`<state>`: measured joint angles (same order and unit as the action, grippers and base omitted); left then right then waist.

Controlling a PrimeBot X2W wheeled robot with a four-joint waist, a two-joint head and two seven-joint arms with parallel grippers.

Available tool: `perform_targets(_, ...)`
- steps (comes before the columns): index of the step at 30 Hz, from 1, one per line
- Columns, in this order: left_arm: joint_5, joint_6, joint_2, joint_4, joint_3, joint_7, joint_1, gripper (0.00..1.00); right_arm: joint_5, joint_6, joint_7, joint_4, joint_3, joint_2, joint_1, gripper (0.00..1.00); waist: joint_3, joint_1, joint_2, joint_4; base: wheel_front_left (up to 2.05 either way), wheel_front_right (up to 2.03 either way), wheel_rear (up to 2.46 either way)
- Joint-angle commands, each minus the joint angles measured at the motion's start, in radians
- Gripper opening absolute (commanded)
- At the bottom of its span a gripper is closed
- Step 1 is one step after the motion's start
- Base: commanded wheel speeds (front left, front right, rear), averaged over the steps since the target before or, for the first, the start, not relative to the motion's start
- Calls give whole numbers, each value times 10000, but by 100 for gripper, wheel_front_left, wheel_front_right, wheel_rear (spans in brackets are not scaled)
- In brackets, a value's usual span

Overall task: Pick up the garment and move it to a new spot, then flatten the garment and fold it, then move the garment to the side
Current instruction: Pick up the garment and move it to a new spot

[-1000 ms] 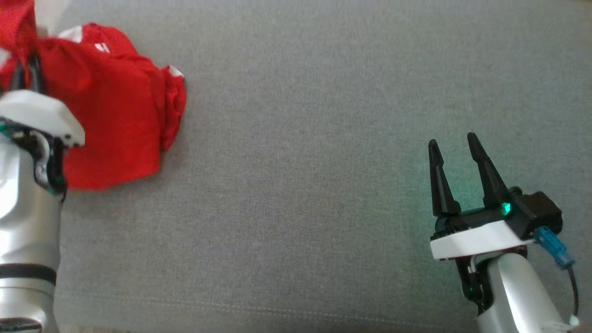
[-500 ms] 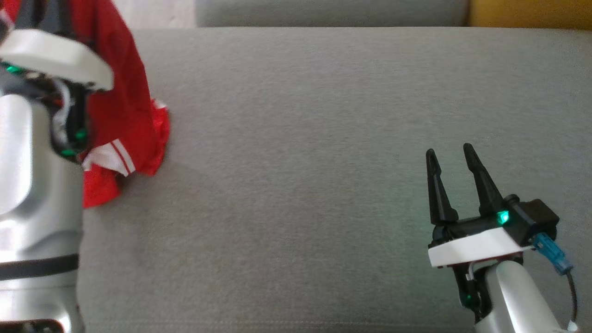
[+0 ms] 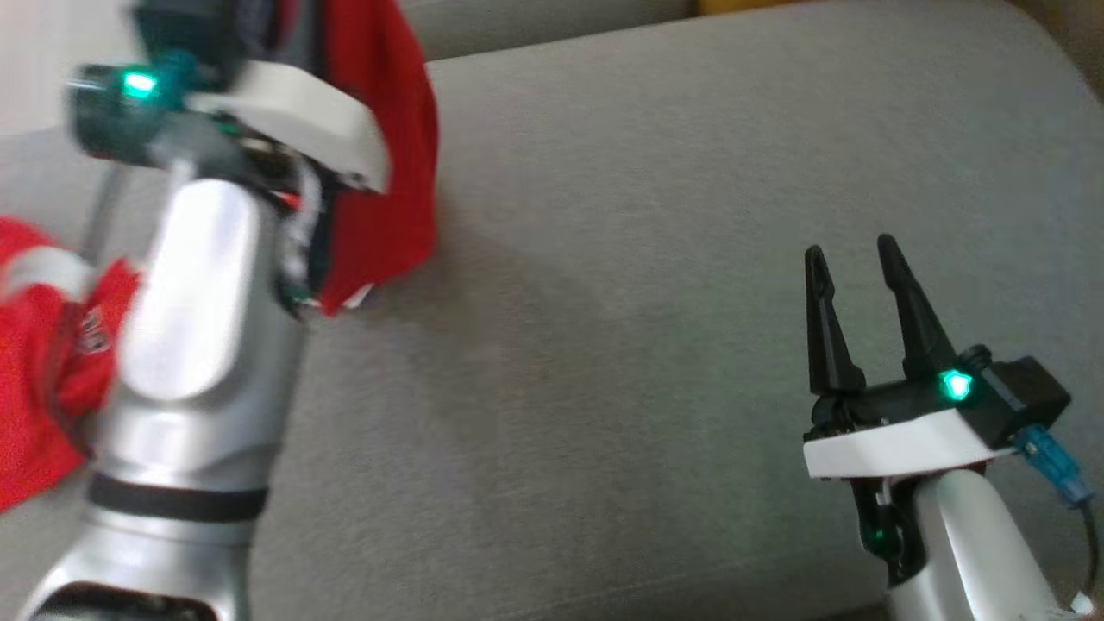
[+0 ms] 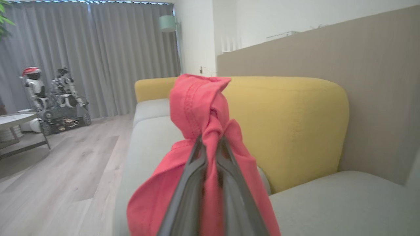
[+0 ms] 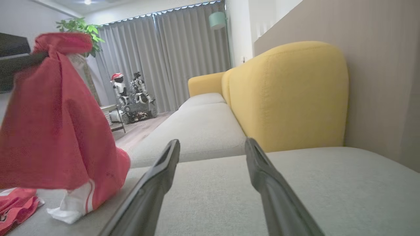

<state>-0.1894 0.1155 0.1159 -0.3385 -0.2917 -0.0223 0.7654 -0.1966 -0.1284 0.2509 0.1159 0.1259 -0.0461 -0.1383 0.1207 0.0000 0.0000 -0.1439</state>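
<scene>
The garment is red with white trim, and a bunched part of it is pinched in my left gripper, which is shut on it. In the head view my raised left arm holds the garment up at the upper left, and its lower part trails down to the grey seat. From the right wrist the garment hangs like a sack at the left, hem resting on the cushion. My right gripper stands open over the seat at the lower right, with nothing between its fingers.
I am working on a grey sofa seat with a yellow backrest behind it. Wooden floor, a low table and small robot figures by grey curtains lie beyond the sofa's left end.
My left arm has lifted the garment off the seat and carried it right and upward. The head camera has shifted as well. The right gripper has stayed open but moved a little.
</scene>
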Motion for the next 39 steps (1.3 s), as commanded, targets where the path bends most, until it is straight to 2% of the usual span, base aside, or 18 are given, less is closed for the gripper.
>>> perform_targets(1, 162, 88, 41, 60, 63, -236, 712, 0, -103, -23, 108, -483, 261, -41, -536, 100, 260, 0, 0, -760, 0, 0, 0)
perform_targets(5, 123, 336, -456, -891, -504, -700, 783, 0, -229, -23, 108, -696, 274, -41, -626, 100, 484, 0, 0, -1459, 0, 0, 0)
perform_targets(8, -194, 554, -626, -1512, -1092, -1051, 797, 0, -301, -23, 109, -739, 326, -41, -659, 100, 619, 0, 0, -1916, 0, 0, 0)
perform_targets(12, -1780, 916, -651, -1583, -2781, -1316, 726, 0, -389, -23, 109, -732, 434, -41, -653, 100, 700, 0, 0, -2360, 0, 0, 0)
perform_targets(13, -2223, 1003, -652, -1513, -3324, -1337, 705, 39, -402, -23, 109, -735, 417, -41, -636, 100, 708, 0, 0, -2397, 0, 0, 0)
perform_targets(14, -2639, 1044, -653, -1443, -3884, -1317, 696, 100, -412, -23, 109, -738, 401, -41, -621, 100, 712, 0, 0, -2420, 0, 0, 0)
perform_targets(18, -4033, 1285, -654, -1245, -5455, -1341, 800, 100, -421, -23, 109, -708, 282, -41, -592, 100, 698, 0, 0, -2312, 0, 0, 0)
perform_targets(22, -4687, 1582, -655, -1543, -5933, -1699, 1196, 100, -414, -23, 109, -672, 168, -41, -556, 100, 585, 0, 0, -1892, 0, 0, 0)
perform_targets(27, -4869, 1672, -626, -2167, -5628, -2138, 1624, 100, -285, -23, 109, -608, -41, -41, -405, 100, 354, 0, 0, -1117, 0, 0, 0)
perform_targets(30, -4806, 1705, -413, -2300, -5397, -2248, 1696, 100, -224, -23, 109, -579, -170, -41, -335, 100, 250, 0, 0, -769, 0, 0, 0)
perform_targets(34, -4581, 1777, 295, -2289, -5005, -2355, 1522, 100, -92, -23, 109, -473, -414, -41, -131, 100, -7, 0, 0, -70, 0, 0, 0)
perform_targets(39, -4371, 1853, 1254, -1698, -4502, -2388, 528, 100, 136, -23, 109, -297, -717, -41, 144, 100, -411, 0, 0, 728, 0, 0, 0)
